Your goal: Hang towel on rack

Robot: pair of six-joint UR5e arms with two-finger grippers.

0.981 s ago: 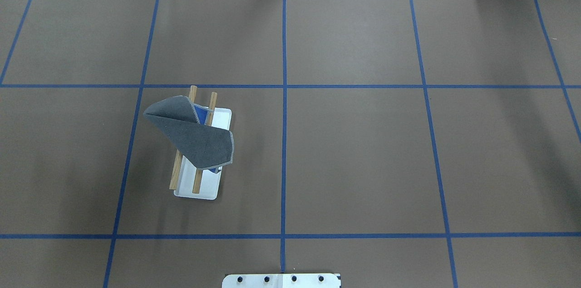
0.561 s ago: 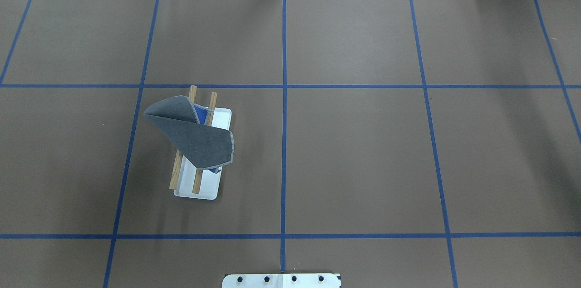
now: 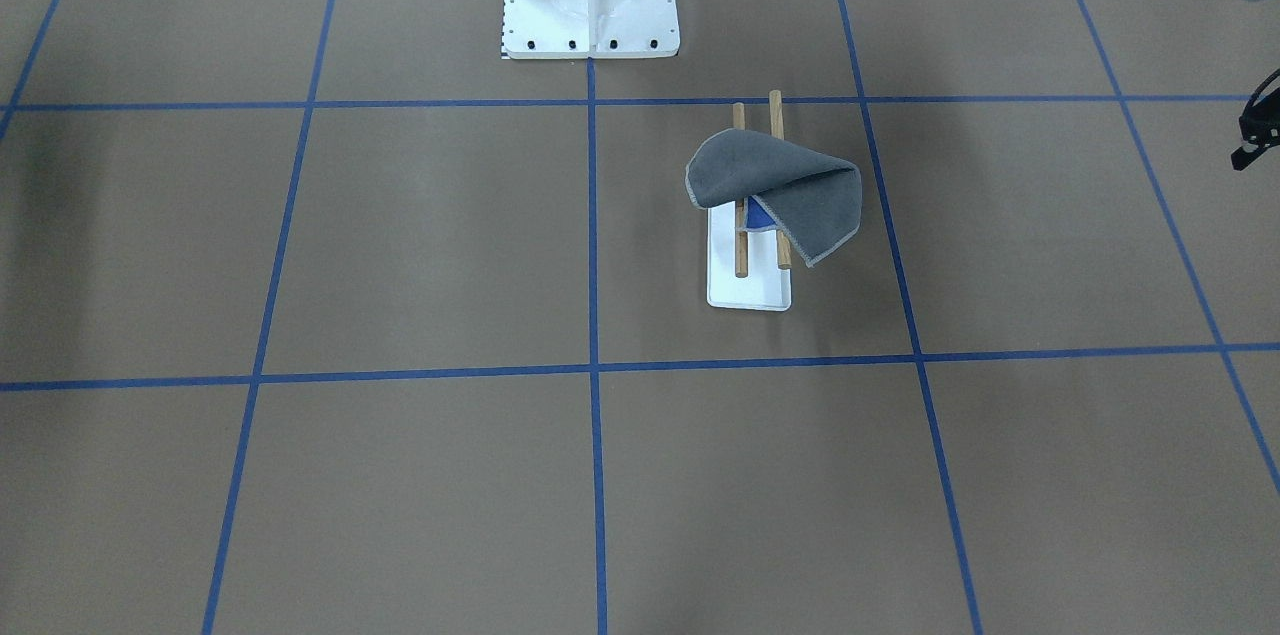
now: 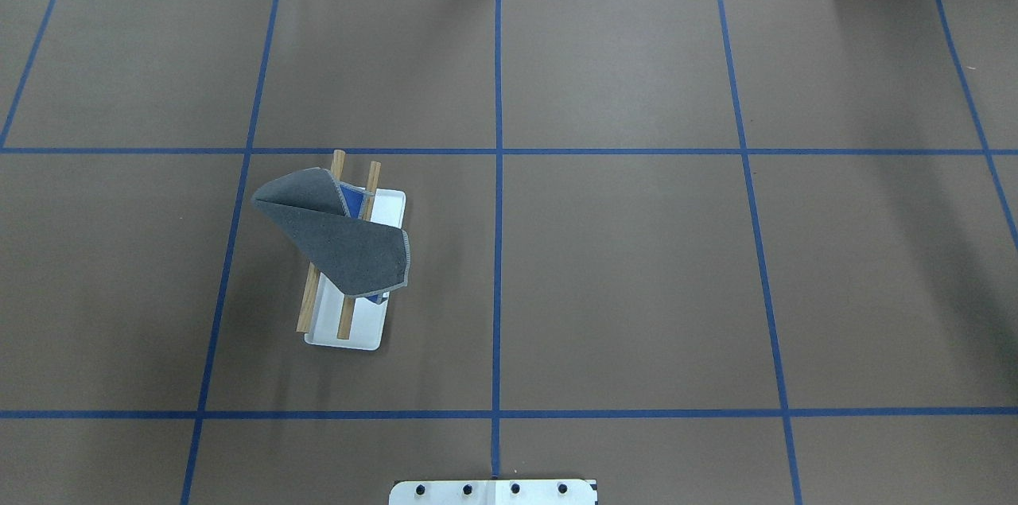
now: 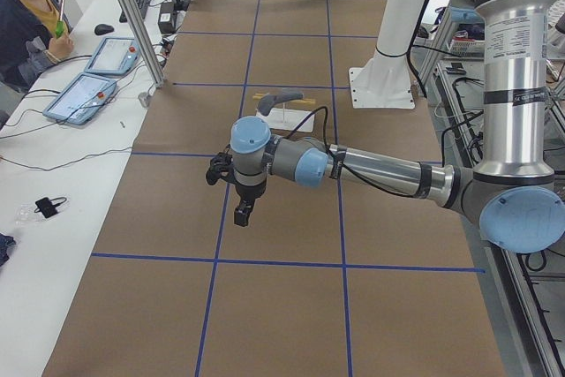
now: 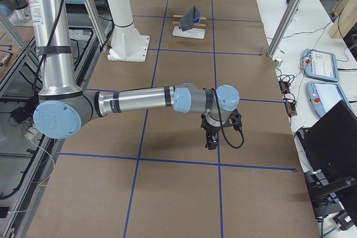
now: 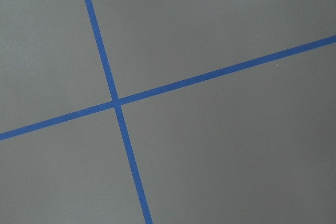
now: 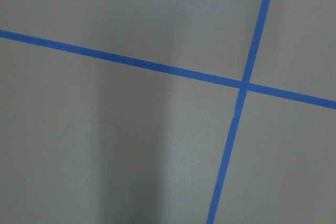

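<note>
Both arms [image 5: 371,169] [image 6: 139,100] outstretched, far from towel [image 4: 342,238]

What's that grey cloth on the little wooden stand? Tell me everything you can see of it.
The towel is a small square cloth, dark grey on the side facing up and bright blue beneath, with light stitched edging. It looks soft. It lies askew over both wooden rods of the rack, folded over itself so that slivers of blue show. One corner sticks out past the rods on the robot's left; another droops on the opposite side. Only the rack touches it.
</note>
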